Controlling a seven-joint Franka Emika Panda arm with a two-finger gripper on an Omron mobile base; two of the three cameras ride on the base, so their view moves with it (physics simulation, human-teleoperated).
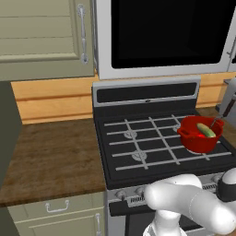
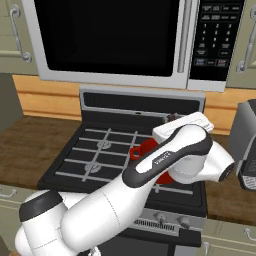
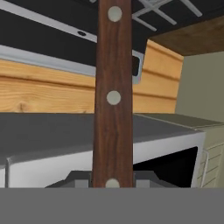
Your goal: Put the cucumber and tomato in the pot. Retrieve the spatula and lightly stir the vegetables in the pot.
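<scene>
The red pot point(image 1: 200, 138) stands on the stove's right front burner. The yellow-green cucumber point(image 1: 206, 130) lies inside it. I cannot make out the tomato against the red inside. The spatula point(image 1: 221, 113) slants down from the right edge into the pot. In the hand view its reddish-brown riveted handle point(image 3: 113, 96) runs straight up from my gripper point(image 3: 113, 181), which is shut on it. That view is rolled upside down. In the right base view my arm covers most of the pot point(image 2: 141, 150) and the gripper shows above the arm.
The black stove point(image 1: 138, 143) has grey grates and a raised back panel. A microwave point(image 1: 166, 37) hangs above it. A wooden counter point(image 1: 50, 156) lies to the left, under a cabinet point(image 1: 41, 32). A grey appliance point(image 2: 246, 140) stands on the right counter.
</scene>
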